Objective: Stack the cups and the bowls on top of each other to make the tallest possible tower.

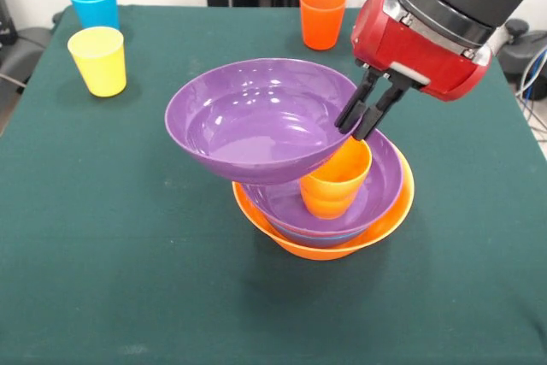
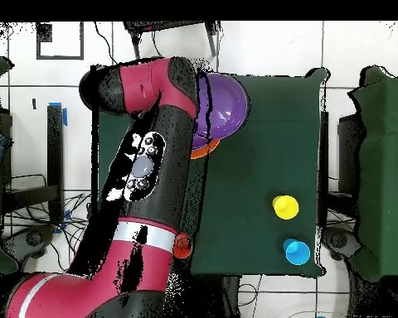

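Two cups, light blue cup (image 1: pixel 93 2) and yellow cup (image 1: pixel 98 60), are waiting at the bench's (image 1: pixel 102 237) left. The upper purple bowl (image 1: pixel 256 121) is hanging tilted over the tower (image 1: pixel 329 211), the end effector (image 1: pixel 365 115) pinching its rim. Levelling it over the inner orange cup (image 1: pixel 336 179) before releasing seems wise; the red-orange cup (image 1: pixel 322 17) is standing behind.

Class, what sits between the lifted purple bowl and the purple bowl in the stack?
In the front view, an orange cup stands between the lifted purple bowl and the lower purple bowl.
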Controlling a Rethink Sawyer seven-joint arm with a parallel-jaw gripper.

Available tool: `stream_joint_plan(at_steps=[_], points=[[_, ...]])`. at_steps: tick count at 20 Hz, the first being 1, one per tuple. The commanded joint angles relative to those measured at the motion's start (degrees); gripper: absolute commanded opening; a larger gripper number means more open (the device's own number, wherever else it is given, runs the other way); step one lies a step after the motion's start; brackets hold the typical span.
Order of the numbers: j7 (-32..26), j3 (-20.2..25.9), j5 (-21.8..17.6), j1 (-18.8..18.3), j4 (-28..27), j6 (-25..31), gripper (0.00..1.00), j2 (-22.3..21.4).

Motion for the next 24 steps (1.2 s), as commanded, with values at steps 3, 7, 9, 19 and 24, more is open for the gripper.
stream_joint_plan(at_steps=[3,7,9,19,24], points=[[12.0,-0.1,-1.1,1.7,0.2,2.1,0.0,2.6],[12.8,-1.1,-0.5,2.0,-0.6,2.7,0.0,3.3],[13.0,-1.6,-0.3,2.3,-0.9,3.2,0.0,3.6],[15.0,-2.8,1.8,3.6,-3.7,6.6,0.0,4.9],[14.5,-2.0,3.1,3.5,-3.2,7.3,0.0,4.0]])
